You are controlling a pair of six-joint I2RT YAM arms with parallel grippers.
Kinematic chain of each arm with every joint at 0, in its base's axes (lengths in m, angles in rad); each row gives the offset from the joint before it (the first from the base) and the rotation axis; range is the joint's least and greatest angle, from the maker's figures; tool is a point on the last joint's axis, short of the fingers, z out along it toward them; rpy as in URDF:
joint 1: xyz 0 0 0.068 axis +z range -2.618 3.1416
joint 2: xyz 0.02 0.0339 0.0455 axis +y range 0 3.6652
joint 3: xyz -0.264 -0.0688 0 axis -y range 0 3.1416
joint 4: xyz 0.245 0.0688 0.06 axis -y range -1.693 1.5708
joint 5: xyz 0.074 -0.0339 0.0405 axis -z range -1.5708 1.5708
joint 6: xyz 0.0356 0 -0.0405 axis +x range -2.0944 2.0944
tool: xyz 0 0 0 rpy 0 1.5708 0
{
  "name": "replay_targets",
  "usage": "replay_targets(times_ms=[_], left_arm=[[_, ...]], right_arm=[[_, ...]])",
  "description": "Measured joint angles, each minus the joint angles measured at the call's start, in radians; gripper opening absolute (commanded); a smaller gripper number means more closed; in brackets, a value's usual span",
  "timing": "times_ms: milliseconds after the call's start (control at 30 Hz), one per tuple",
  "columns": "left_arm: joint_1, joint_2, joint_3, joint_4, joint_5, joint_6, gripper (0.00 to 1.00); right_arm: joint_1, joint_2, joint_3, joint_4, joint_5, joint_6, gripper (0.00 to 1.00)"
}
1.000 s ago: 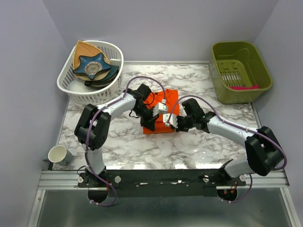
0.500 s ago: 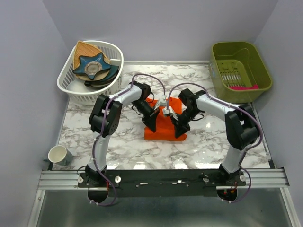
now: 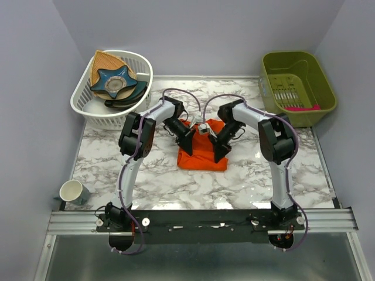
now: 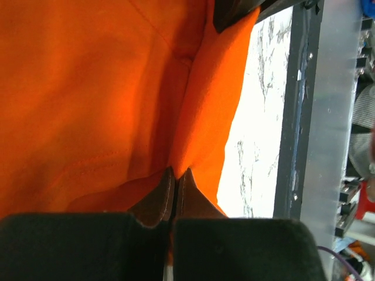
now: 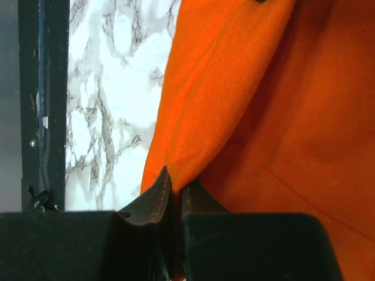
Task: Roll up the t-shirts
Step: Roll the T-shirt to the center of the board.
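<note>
The bright orange t-shirt (image 3: pixel 202 157) lies bunched on the middle of the marble table (image 3: pixel 146 170). My left gripper (image 3: pixel 187 141) is at its left side and my right gripper (image 3: pixel 221 153) at its right side, both pointing down into the cloth. In the left wrist view the left gripper (image 4: pixel 176 173) is shut on a raised fold of the t-shirt (image 4: pixel 99 93). In the right wrist view the right gripper (image 5: pixel 176 182) pinches the rolled edge of the t-shirt (image 5: pixel 234 88) the same way. The fabric under both grippers is hidden in the top view.
A white basket (image 3: pixel 88 111) at the back left holds a tan woven piece (image 3: pixel 105 61) and a blue star-shaped dish (image 3: pixel 114 81). A green bin (image 3: pixel 328 96) stands at the back right. A paper cup (image 3: pixel 73 191) sits off the table's front left corner.
Both arms have folded up, their elbows swinging to the far side. Both grippers stayed shut on the cloth. The t-shirt has drawn into a shorter bundle, slightly nearer the front edge.
</note>
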State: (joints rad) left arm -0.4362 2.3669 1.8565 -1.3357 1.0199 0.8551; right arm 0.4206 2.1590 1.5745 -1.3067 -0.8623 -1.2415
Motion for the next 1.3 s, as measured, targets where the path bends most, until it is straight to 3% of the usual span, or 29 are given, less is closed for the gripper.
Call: replay_targets(times_ms=[167, 433, 567, 733, 900, 1033, 1100, 1167, 1300], left_arm=[[0.038, 0.010, -0.008, 0.003, 0.000, -0.016, 0.02], [0.063, 0.010, -0.028, 0.011, -0.001, -0.053, 0.31], [0.087, -0.038, -0.124, 0.100, -0.029, -0.174, 0.36], [0.100, -0.301, -0.320, 0.359, -0.174, -0.359, 0.37], [0.102, -0.534, -0.413, 0.569, -0.293, -0.475, 0.41], [0.087, -0.744, -0.649, 0.753, -0.398, -0.454, 0.66], [0.050, -0.871, -0.800, 0.830, -0.433, -0.418, 0.72], [-0.055, -1.069, -1.033, 0.986, -0.514, -0.337, 0.78], [-0.295, -1.282, -1.315, 1.244, -0.647, -0.208, 0.75]], right_arm=[[0.003, 0.091, 0.116, -0.032, 0.000, -0.034, 0.13], [0.010, 0.157, 0.196, -0.068, 0.007, -0.023, 0.16], [0.016, 0.213, 0.254, -0.094, 0.019, 0.041, 0.17], [0.011, 0.250, 0.283, -0.100, 0.016, 0.179, 0.18], [0.012, 0.276, 0.315, -0.115, 0.023, 0.261, 0.18], [0.016, 0.294, 0.341, -0.129, 0.036, 0.319, 0.19], [0.019, 0.304, 0.359, -0.138, 0.047, 0.352, 0.19], [0.021, 0.312, 0.370, -0.144, 0.053, 0.372, 0.19], [0.023, 0.315, 0.374, -0.145, 0.056, 0.391, 0.20]])
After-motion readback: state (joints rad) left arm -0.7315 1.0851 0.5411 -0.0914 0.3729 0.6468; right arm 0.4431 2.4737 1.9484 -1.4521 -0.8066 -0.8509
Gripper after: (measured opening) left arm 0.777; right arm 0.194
